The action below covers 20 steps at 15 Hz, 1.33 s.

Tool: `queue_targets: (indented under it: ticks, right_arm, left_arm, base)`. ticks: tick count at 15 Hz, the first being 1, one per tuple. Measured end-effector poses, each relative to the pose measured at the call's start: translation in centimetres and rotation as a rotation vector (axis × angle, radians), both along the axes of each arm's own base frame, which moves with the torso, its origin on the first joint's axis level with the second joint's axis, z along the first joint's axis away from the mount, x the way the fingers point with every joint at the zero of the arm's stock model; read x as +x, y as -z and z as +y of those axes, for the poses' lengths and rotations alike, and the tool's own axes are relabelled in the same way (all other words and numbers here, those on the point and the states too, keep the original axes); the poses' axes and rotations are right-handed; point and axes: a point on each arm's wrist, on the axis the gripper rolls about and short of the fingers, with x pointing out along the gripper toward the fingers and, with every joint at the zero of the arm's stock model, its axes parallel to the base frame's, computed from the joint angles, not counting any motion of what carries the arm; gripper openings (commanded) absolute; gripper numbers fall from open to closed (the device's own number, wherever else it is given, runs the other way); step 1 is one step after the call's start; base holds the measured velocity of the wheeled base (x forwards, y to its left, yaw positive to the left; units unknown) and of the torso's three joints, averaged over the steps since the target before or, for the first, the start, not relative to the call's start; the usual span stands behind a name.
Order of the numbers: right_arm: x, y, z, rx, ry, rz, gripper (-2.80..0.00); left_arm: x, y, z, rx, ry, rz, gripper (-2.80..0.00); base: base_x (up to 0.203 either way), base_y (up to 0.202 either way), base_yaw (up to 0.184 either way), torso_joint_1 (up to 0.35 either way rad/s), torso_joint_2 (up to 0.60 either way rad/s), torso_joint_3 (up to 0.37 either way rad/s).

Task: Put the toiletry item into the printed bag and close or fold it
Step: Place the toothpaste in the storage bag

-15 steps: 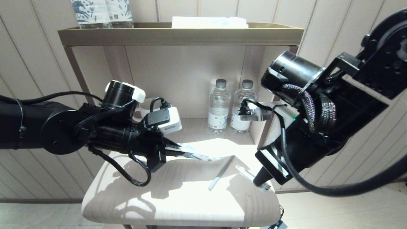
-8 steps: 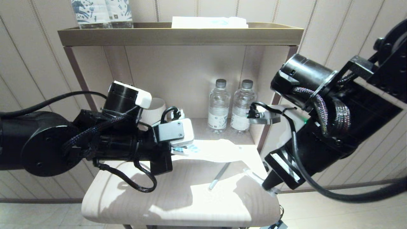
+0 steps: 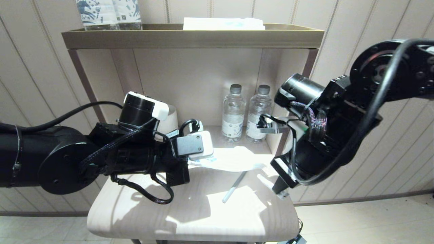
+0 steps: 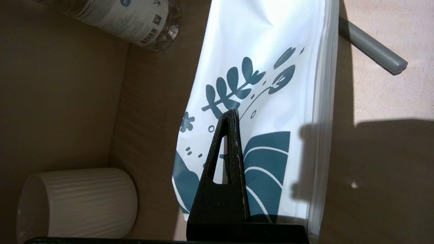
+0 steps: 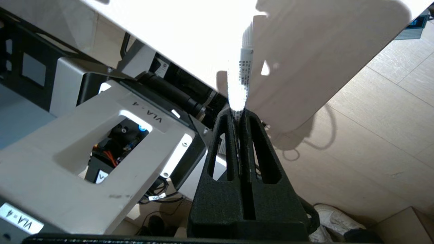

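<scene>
Our left end effector (image 4: 230, 117) is clamped on the printed bag (image 4: 271, 88), holding it just above the counter (image 3: 190, 217) in front of the two water bottles (image 3: 233, 113). Our right end effector (image 5: 240, 113) pinches a small white tube (image 5: 244, 73) over the counter's right edge. A grey stick (image 3: 234, 187) lies on the counter between them, its far end under the bag.

L gripper (image 3: 195, 162) holding printed bag (image 3: 234, 159), stick (image 3: 234, 187) beside
</scene>
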Motion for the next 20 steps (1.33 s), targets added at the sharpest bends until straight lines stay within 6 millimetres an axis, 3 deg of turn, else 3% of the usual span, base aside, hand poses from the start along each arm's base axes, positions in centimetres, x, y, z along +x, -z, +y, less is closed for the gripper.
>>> queue_targets:
  ticks: [12, 20]
  right_arm:
    - [2.2, 0.9, 1.2, 0.015, 0.005, -0.023, -2.8]
    - [-0.1, 0.0, 0.7, 0.019, -0.022, -0.023, -2.8]
  left_arm:
    - [-0.2, 0.8, -0.1, 0.015, 0.01, 0.024, -2.8]
    - [0.2, 1.3, -0.4, 0.018, 0.011, 0.036, -2.8]
  base:
    - [0.0, 0.0, 0.0, 0.0, 0.0, 0.0]
    - [0.0, 0.0, 0.0, 0.0, 0.0, 0.0]
